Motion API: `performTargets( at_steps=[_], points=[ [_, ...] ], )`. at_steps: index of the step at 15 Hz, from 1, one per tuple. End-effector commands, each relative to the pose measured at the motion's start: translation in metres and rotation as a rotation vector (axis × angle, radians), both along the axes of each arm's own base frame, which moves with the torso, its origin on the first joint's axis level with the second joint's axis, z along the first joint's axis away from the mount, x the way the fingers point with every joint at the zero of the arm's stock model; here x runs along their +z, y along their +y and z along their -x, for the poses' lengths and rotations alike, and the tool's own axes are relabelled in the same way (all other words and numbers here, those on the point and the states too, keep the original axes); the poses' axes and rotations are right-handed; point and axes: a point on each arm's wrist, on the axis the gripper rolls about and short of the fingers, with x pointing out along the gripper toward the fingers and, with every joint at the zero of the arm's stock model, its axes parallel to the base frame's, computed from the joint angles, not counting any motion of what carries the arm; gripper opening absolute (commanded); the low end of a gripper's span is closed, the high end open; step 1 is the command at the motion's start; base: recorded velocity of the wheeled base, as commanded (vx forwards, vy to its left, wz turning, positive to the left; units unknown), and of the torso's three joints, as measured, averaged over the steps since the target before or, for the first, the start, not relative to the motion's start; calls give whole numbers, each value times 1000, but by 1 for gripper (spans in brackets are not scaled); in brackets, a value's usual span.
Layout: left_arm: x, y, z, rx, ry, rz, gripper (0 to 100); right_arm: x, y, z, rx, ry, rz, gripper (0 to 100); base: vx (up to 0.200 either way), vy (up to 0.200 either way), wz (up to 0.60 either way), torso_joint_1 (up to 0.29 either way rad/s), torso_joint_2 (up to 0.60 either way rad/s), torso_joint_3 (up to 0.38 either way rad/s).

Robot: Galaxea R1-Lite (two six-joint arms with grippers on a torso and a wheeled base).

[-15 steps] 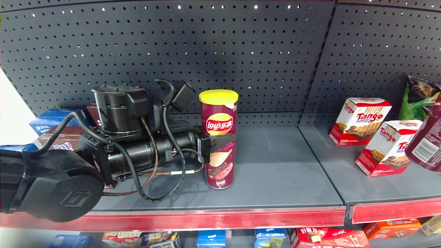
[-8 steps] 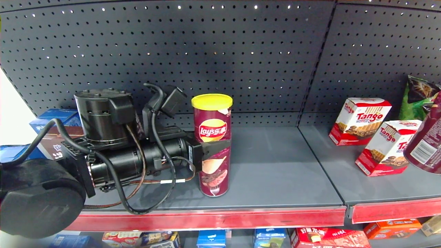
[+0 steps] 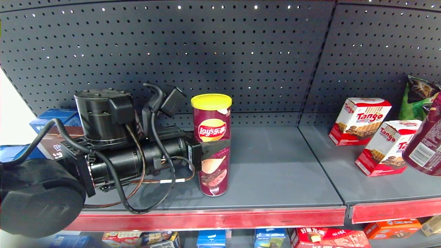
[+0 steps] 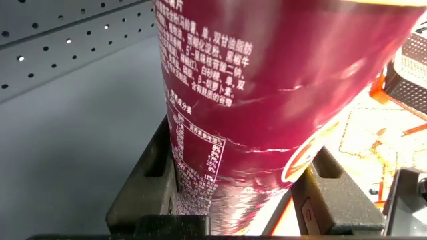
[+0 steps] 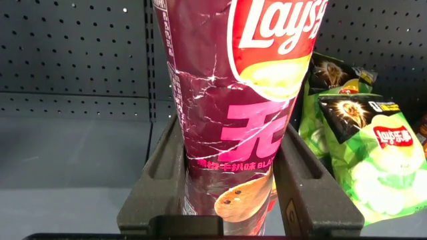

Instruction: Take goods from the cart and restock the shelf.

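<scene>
My left gripper: pinching the yellow-lidded can at mid-height.
That can: upright, near the shelf front edge.
My right gripper: clamped on a second can, tilted, near the wafer boxes.
Farther back: green bags.

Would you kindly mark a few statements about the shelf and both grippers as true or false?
1. The left gripper is shut on a yellow-lidded chip can. True.
2. That chip can lies on its side. False: it is upright on the shelf.
3. The right gripper is empty. False: it is shut on a second can, also maroon.
4. Two wafer boxes sit on the shelf's right section. True.
</scene>
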Motion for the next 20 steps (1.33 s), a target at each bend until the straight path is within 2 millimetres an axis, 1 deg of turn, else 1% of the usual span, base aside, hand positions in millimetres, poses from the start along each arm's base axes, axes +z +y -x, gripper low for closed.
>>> performTargets(
  at_steps=[1,10,11,14,20],
  points=[
    [-4,3,-5,13,9,-5,0,-1,0,0,0,1,1,0,0,0,0,0,0,0],
    [-4,3,-5,13,7,-7,0,-1,0,0,0,4,3,0,0,0,0,0,0,0],
    [-4,3,-5,13,7,-9,100,-1,0,0,1,4,3,0,0,0,0,0,0,0],
    [-1,2,-5,12,0,-1,100,-1,0,0,1,3,2,0,0,0,0,0,0,0],
    [-1,5,-1,11,2,-4,100,-2,0,0,1,4,3,0,0,0,0,0,0,0]
  ],
)
